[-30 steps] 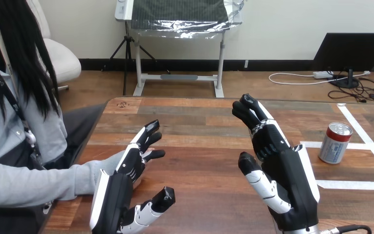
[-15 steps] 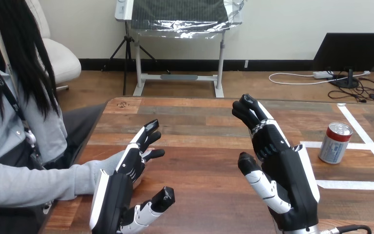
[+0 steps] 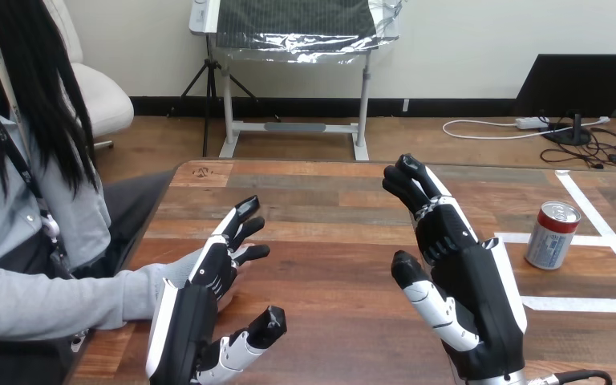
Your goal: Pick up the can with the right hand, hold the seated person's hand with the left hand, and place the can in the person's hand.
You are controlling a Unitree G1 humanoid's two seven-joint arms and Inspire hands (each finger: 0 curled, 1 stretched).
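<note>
A red and silver can (image 3: 552, 235) stands upright on the wooden table (image 3: 329, 241) at the right, inside white tape marks. My right hand (image 3: 465, 281) is raised over the table's middle right, open with slightly bent fingers and nothing in it, a hand's width left of the can. My left hand (image 3: 188, 321) is open at the lower left, its fingers stretched forward over the person's hand (image 3: 229, 293). That hand lies on the table and is mostly hidden behind mine. I cannot tell whether the two touch. The person's grey sleeve (image 3: 140, 293) comes in from the left.
The person sits at the table's left side. White tape lines (image 3: 593, 241) mark a box on the table at the right around the can. The table's left edge (image 3: 140, 233) runs close to my left hand.
My left hand, the right hand, the can and the person's arm have stayed where they were.
</note>
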